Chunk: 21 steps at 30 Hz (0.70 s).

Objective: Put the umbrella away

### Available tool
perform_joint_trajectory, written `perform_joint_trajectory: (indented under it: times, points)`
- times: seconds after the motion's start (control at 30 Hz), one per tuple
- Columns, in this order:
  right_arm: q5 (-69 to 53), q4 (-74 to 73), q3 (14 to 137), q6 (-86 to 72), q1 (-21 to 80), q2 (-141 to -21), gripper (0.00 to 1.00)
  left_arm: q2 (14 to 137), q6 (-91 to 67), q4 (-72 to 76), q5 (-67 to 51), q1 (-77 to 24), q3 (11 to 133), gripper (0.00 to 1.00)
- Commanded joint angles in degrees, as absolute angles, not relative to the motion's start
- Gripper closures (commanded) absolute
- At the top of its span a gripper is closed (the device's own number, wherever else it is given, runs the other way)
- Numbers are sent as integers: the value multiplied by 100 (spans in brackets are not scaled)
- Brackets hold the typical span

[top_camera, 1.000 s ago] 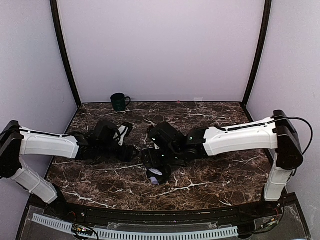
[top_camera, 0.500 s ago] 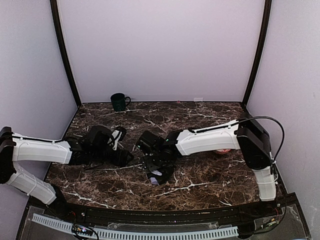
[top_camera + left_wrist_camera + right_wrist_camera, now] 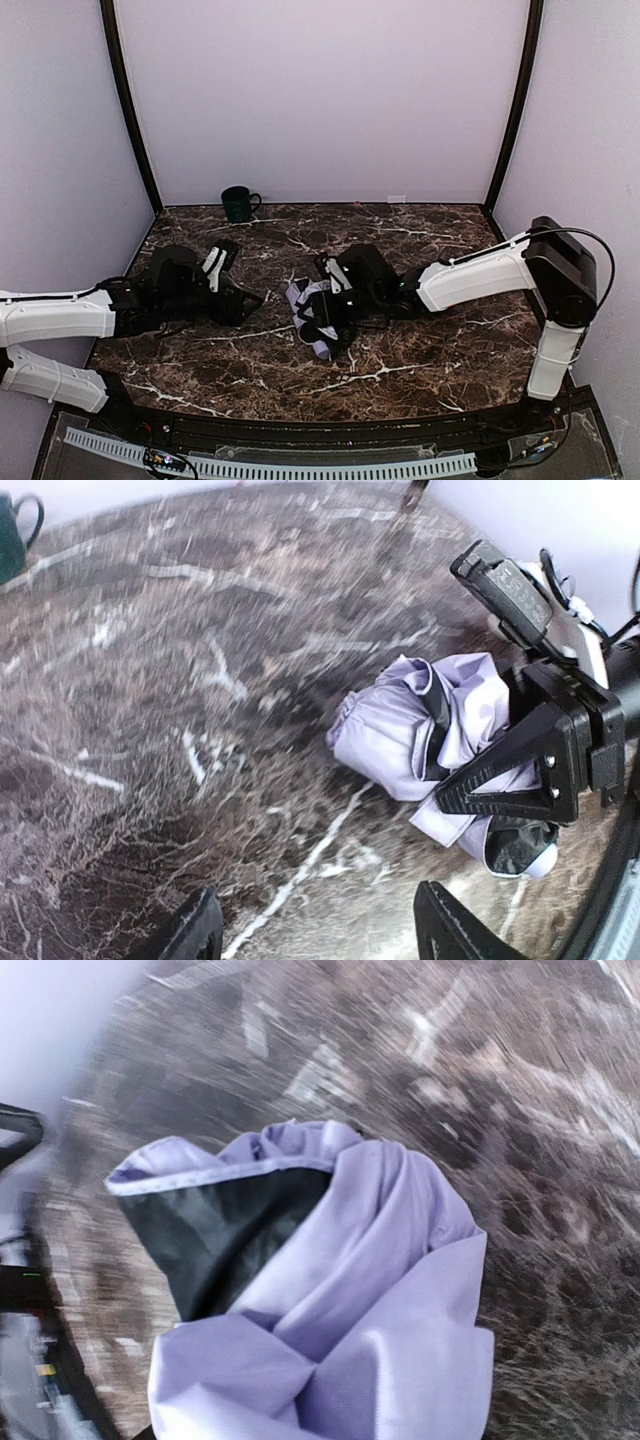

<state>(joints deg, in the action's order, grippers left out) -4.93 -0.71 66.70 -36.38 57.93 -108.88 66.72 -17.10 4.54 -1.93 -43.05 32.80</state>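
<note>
The umbrella (image 3: 308, 300) is a crumpled bundle of pale lavender fabric with black lining at the middle of the marble table. It also shows in the left wrist view (image 3: 400, 730) and fills the right wrist view (image 3: 340, 1300). My right gripper (image 3: 326, 314) is shut on the bundle; its black finger (image 3: 520, 770) lies across the fabric. Its own fingers are hidden behind fabric in the right wrist view. My left gripper (image 3: 250, 298) is open and empty (image 3: 318, 905), low over the table a short way left of the umbrella.
A dark green mug (image 3: 238, 203) stands at the back left by the wall, also seen in the left wrist view (image 3: 15, 535). Black posts and pale walls close in the table (image 3: 430, 360) on three sides.
My right gripper has swung round and come down onto the bundle, so more lavender fabric shows. My left arm has drawn back to the left, away from the umbrella.
</note>
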Motion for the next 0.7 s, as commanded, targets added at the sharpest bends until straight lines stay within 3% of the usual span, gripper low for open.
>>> perform_joint_trajectory:
  times: [0.0,0.2,0.37,0.67]
  points:
    - [-1839,4637,5550,-4002,5675,-9884,54,5698,-1505,1234,-777,-4382,2841,28]
    - [-2192,7302,5329,-4571,5682,-10160,57,5221,-1833,2347,-1926,-4667,2504,1]
    - [-2022,8614,5483,-4877,5748,-10587,59,5378,-1788,2889,-1745,-5061,2523,1]
    - [-1994,7994,5901,-4399,5983,-10640,60,5645,-1732,3667,-1889,-5071,2534,4]
